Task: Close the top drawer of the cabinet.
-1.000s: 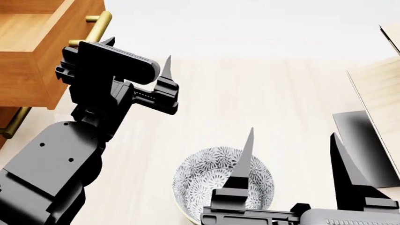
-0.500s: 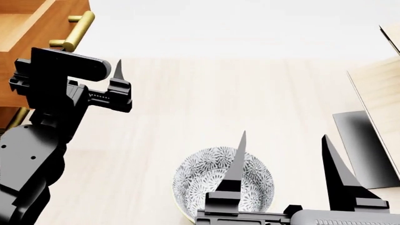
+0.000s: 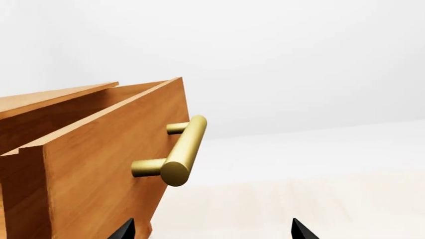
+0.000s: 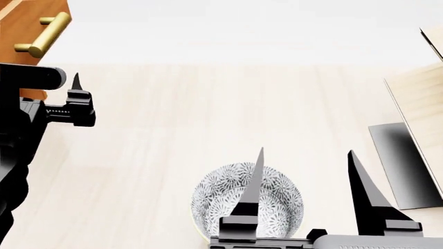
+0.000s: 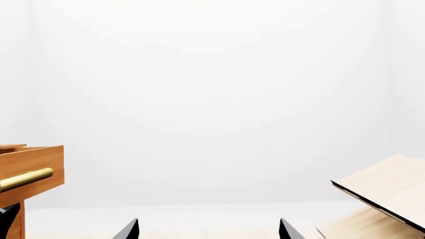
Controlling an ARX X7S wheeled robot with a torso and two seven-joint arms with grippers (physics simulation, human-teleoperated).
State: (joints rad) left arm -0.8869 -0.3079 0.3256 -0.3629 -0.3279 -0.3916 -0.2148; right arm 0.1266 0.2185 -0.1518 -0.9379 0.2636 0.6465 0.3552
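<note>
Top drawer (image 4: pixel 21 26) pulled out at 10 o'clock in head view, handle (image 4: pixel 43 35) long axis diagonal, just beyond nearer left claw (image 4: pixel 66 98), spread, empty; right claw (image 4: pixel 304 176) spread over bowl (image 4: pixel 284 199), far.

a pale wooden desk (image 4: pixel 229 104) with faint grain meets a plain white wall (image 5: pixel 212 89) behind it. near the desk's right edge leans a pale wooden rack (image 4: pixel 424 98) on a black base (image 4: pixel 405 163). soft, even light.

The top drawer (image 3: pixel 99 164) stands pulled out, orange-brown wood, its brass bar handle (image 3: pixel 180 152) jutting from the front, at the head view's far left.
</note>
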